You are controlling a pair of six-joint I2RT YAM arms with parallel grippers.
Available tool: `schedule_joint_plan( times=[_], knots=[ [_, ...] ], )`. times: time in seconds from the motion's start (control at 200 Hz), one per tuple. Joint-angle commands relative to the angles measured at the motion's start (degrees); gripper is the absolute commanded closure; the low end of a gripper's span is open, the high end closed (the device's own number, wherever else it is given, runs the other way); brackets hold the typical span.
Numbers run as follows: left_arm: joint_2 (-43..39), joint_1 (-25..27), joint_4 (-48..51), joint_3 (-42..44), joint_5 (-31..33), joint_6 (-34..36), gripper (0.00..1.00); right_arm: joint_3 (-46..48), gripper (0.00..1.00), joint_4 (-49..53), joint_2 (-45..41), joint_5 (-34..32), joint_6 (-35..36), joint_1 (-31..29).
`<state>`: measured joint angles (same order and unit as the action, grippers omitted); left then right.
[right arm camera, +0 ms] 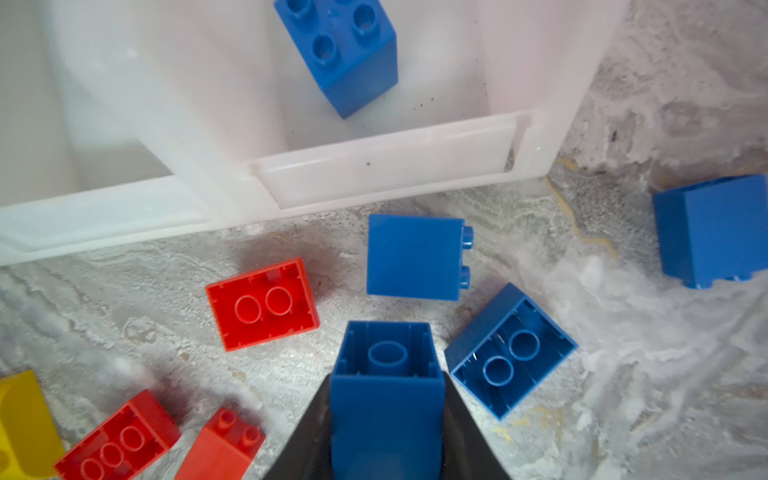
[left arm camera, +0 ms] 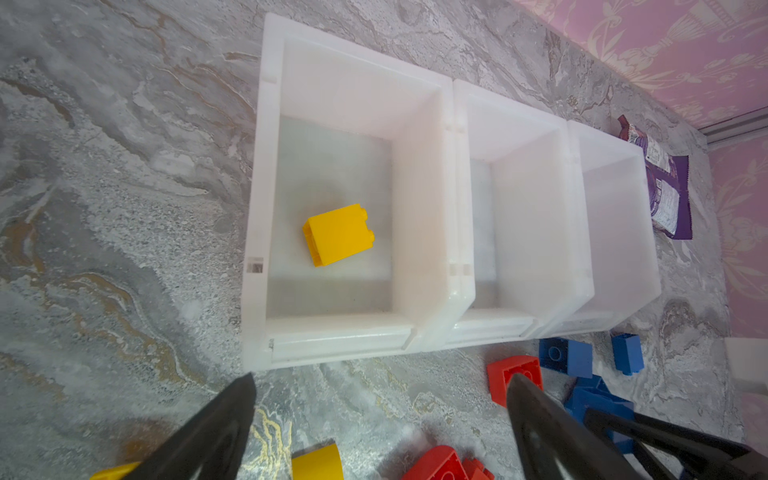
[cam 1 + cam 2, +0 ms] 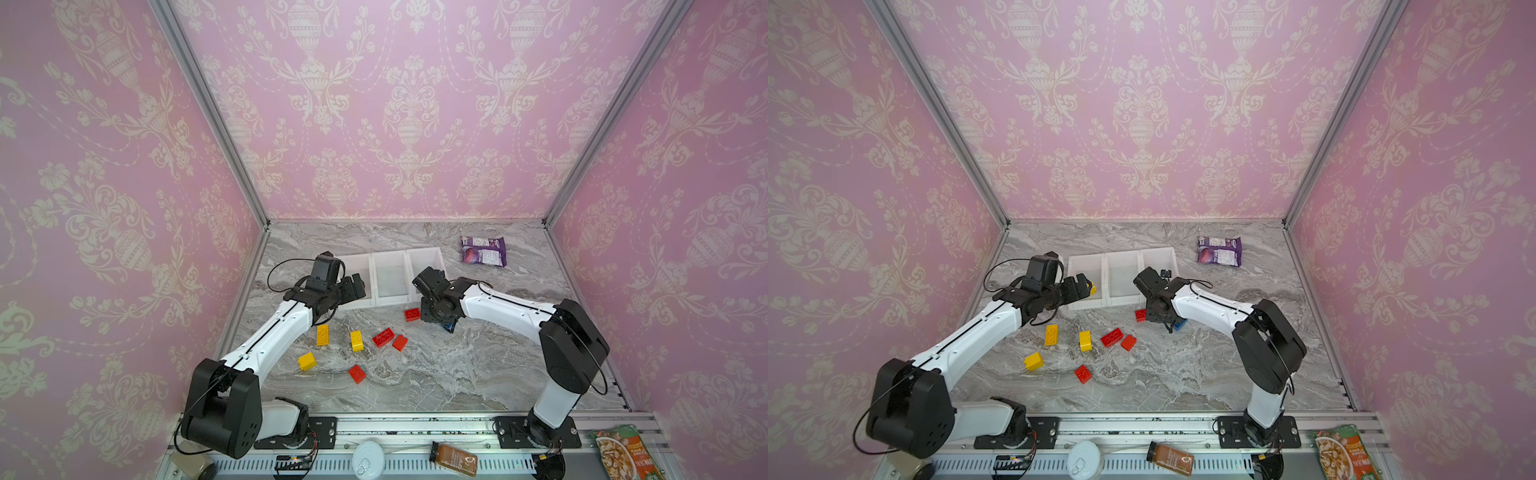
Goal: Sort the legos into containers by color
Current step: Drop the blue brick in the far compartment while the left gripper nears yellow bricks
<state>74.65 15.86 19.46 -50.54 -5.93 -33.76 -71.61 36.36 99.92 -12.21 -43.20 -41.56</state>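
Note:
Three joined white containers stand at the back. One yellow lego lies in the left bin and a blue one in the right bin. My left gripper hovers open and empty over the left bin's front edge. In front of the right bin, my right gripper is shut on a blue lego. Loose on the table are yellow legos, red ones and blue ones.
A purple snack packet lies at the back right beside the bins. Pink walls close in three sides. On the front rail lie a sauce bottle, a can and a food packet.

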Motion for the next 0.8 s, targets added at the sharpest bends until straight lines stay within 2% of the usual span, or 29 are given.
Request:
schedule_joint_plan(
  times=[0.0, 0.415, 0.796],
  knots=[
    [-2.5, -0.5, 1.7, 1.8, -0.7, -0.7, 0.03, -4.0, 0.70, 1.6, -2.3, -3.4, 5.1, -0.1],
    [-7.6, -1.6, 3.3, 7.1, -0.2, -1.4, 0.01, -19.2, 0.70, -0.2, 8.5, -5.4, 17.9, 6.0],
    [-9.4, -2.3, 7.7, 10.0, 2.0, -1.8, 0.01, -32.5, 0.70, 0.8, 22.3, -2.8, 22.4, 11.0]
  ],
)
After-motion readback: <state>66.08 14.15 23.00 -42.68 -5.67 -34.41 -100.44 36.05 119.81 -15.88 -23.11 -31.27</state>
